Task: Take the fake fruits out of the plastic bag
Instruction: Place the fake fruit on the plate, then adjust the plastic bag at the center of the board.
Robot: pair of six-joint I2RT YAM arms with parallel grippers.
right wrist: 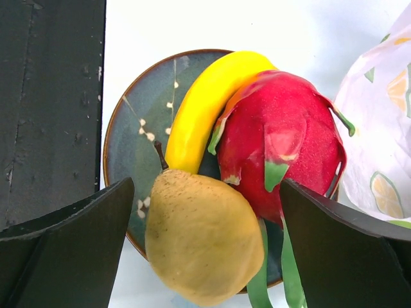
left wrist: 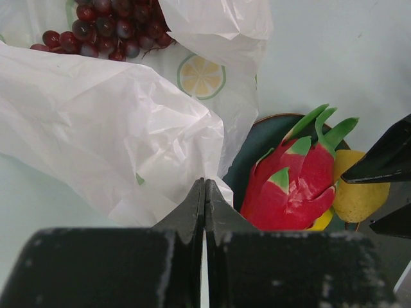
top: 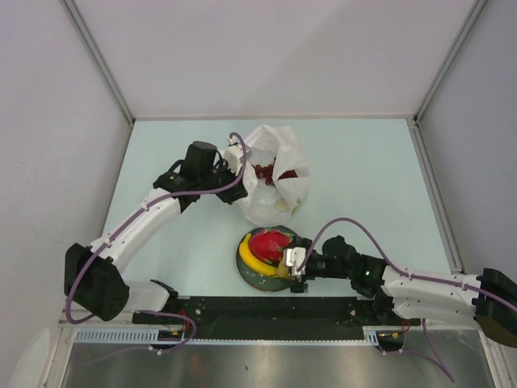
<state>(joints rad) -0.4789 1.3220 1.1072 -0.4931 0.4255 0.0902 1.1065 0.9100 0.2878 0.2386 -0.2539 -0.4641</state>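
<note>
Fake fruits (top: pixel 271 242) mostly out, banana (right wrist: pixel 205 106), dragon fruit (right wrist: pixel 282 141) and pear (right wrist: pixel 202 240) sit on the plate (right wrist: pixel 135 128) at lower centre under my spread right end effector (right wrist: pixel 205 189), while my left end effector (left wrist: pixel 204 186) pinches the plastic bag (top: pixel 271 198) at upper centre, where the grape bunch (top: pixel 262 170) likely needs the next reach.

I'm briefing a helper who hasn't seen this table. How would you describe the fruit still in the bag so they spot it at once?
On the pale green table, beyond the dark plate, lies a crumpled white bag. In its open mouth sits the grape bunch: a cluster of small dark red balls, unlike the single large banana and dragon fruit on the plate.
</note>
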